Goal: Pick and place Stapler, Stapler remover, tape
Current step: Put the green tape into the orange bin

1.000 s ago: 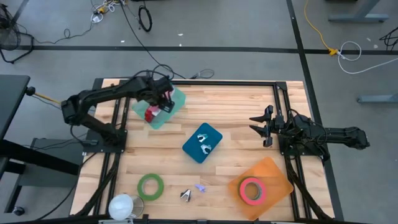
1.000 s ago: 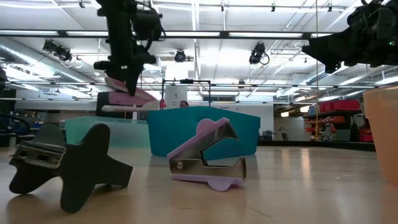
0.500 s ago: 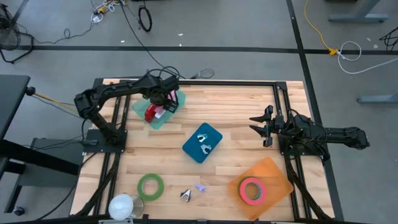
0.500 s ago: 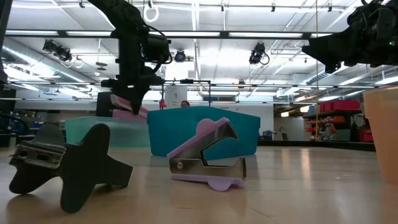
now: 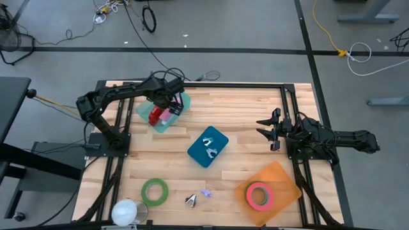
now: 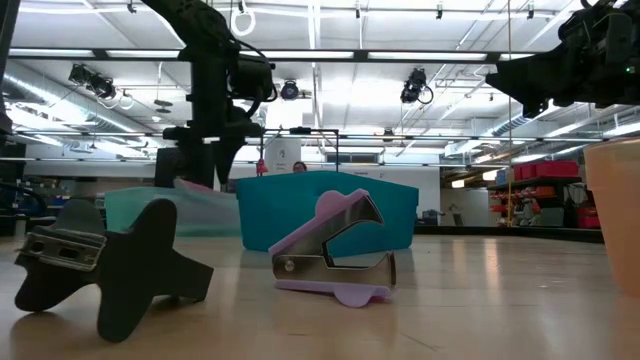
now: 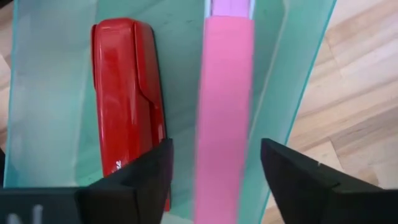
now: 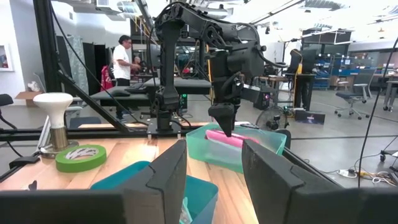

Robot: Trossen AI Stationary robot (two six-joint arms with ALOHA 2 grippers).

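Wooden bench [image 5: 243, 108] carries three trays: the pale green tray [image 5: 167, 110] with a red stapler [image 7: 127, 93] and a pink stapler [image 7: 224, 106] side by side, a blue tray [image 5: 208, 146] with staple removers, an orange tray [image 5: 275, 182] with pink tape [image 5: 258, 195]. The left gripper [image 7: 214, 171] hovers over the pink stapler, jaws apart, so the release looks done; next it should lift clear. The right gripper [image 5: 268, 129] waits, jaws apart, empty, while green tape [image 5: 154, 191] and two removers lie loose.

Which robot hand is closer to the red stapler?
Left. The left gripper hangs right over the green tray holding the red stapler; the right gripper waits far across the table.
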